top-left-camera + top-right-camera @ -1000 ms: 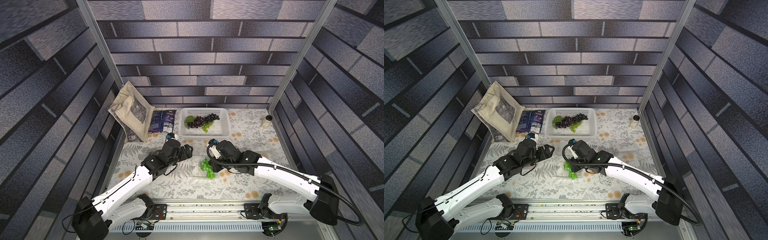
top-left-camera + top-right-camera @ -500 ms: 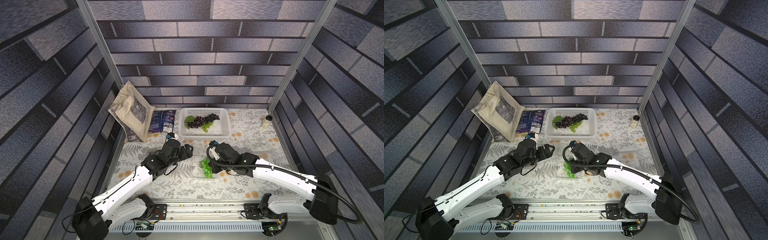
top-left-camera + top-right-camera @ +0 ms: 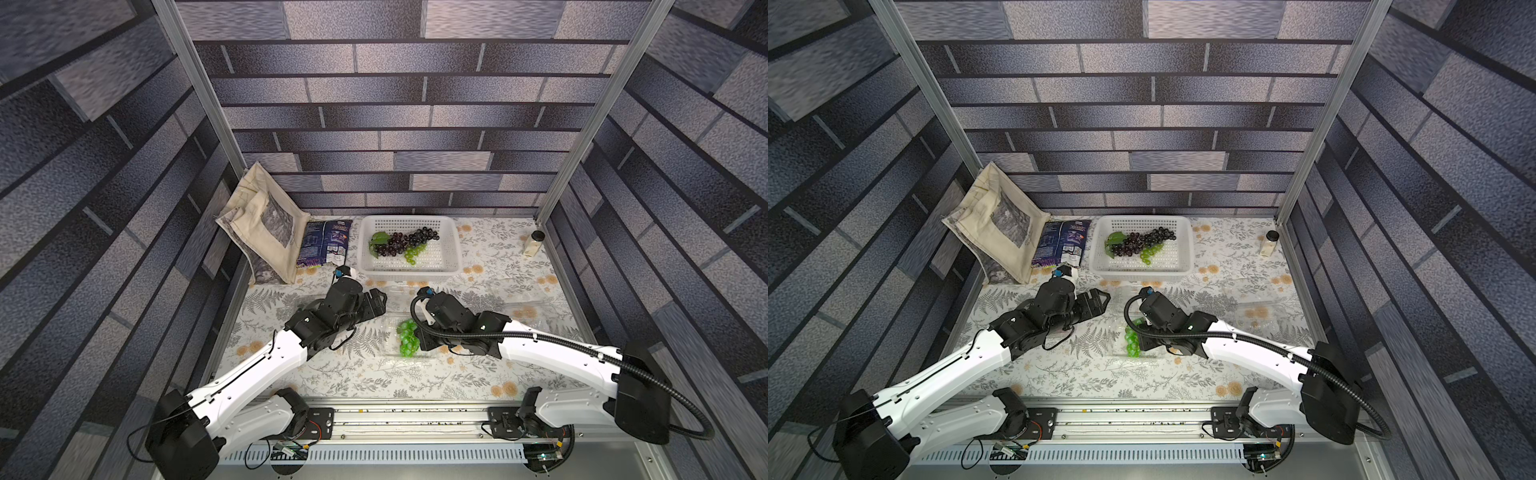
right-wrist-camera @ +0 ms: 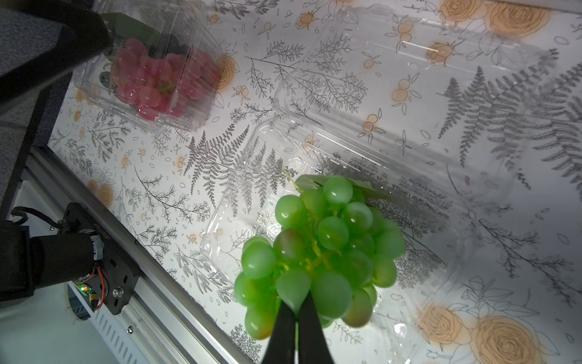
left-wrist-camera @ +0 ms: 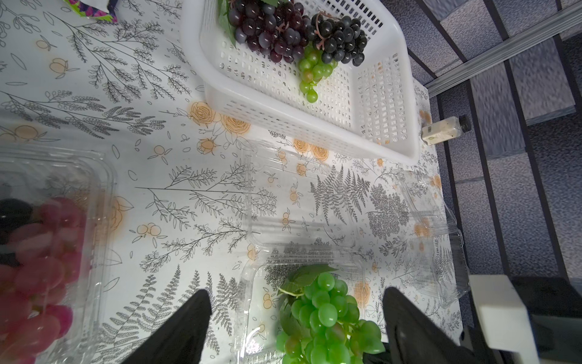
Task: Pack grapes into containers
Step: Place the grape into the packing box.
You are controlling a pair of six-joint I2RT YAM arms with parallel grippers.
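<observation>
Just in front of the white basket (image 3: 409,272): an open punnet (image 4: 248,176) lies on the flowered cloth, with its clear lid folded back toward the basket.
Right gripper (image 4: 296,313): the fingers are pinched tight together at the underside of the green bunch (image 4: 318,249), gripping it.
Green bunch, place: it is over the base of the open punnet, on the robot's side of the basket. Whether it rests on the punnet floor cannot be told.
Left gripper (image 5: 296,293): the jaws are spread wide and hold nothing. It hovers beside the open punnet, in front of the basket's left end.
Red grapes (image 4: 157,82): they are inside a second punnet (image 4: 151,126) with its lid shut over them, apart from the basket with bare cloth between. The left arm hides it in both top views.
Third punnet (image 3: 523,299): clear and open, off the basket's right front corner.
Inside the basket: dark grapes (image 3: 405,241) with a green leaf (image 3: 378,239), and a small pale green bunch (image 3: 415,251) touching them.
Left of the basket: a blue snack packet (image 3: 324,243) lies just beside it. Beyond that a cloth tote bag (image 3: 266,224) leans on the wall.
Right of the basket: a small bottle (image 3: 533,243) with a dark cap stands upright, well apart from the basket, by the corner post.
</observation>
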